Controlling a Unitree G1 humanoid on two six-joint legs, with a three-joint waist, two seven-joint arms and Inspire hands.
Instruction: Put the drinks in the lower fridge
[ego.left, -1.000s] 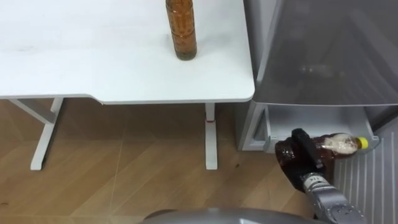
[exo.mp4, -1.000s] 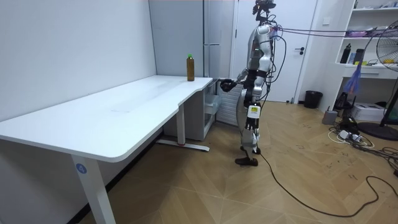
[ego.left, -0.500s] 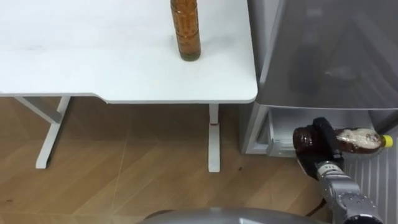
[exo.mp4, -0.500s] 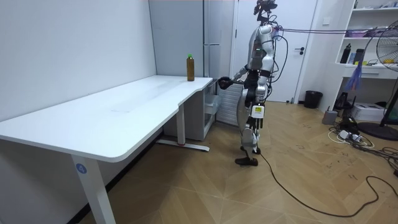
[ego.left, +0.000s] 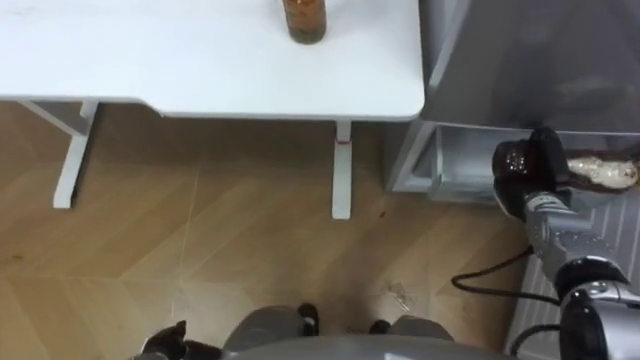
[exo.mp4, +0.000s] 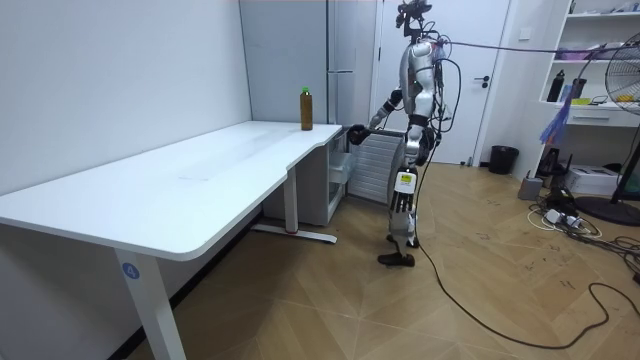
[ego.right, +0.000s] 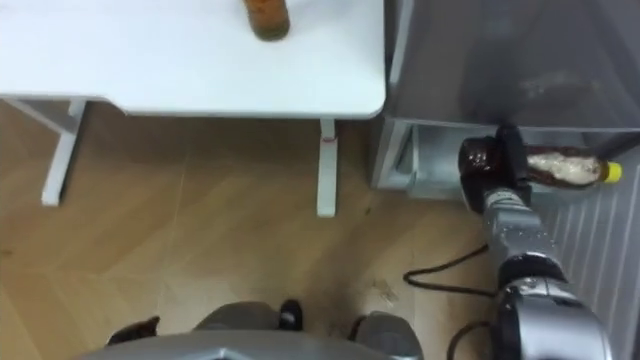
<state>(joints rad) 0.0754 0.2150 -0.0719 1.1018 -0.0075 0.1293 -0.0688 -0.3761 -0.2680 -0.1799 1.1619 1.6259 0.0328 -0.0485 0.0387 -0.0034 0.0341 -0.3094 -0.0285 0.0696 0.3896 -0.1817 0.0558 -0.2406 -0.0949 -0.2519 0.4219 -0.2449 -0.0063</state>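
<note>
Overhead: right hand (ego.left: 545, 165) curled round brown bottle (ego.left: 598, 176), which lies sideways at open lower fridge drawer (ego.left: 455, 170). Right eye view adds yellow cap (ego.right: 612, 172). Second bottle (ego.left: 305, 20) upright on white table (ego.left: 200, 60), near corner. Room view: robot upright before fridge (exo.mp4: 350, 90), arm outstretched. Left hand (ego.left: 165, 345) low, open.

There are two drink bottles: the standing bottle (ego.left: 305, 20) on the table (ego.left: 200, 60), and the held bottle (ego.left: 600, 175), which lies sideways at the fridge (ego.left: 530, 60). There is one table and one fridge. Two robot hands show: the right robot hand (ego.left: 545, 165) curled round the held bottle, and the left robot hand (ego.left: 165, 343) low at the left edge.
</note>
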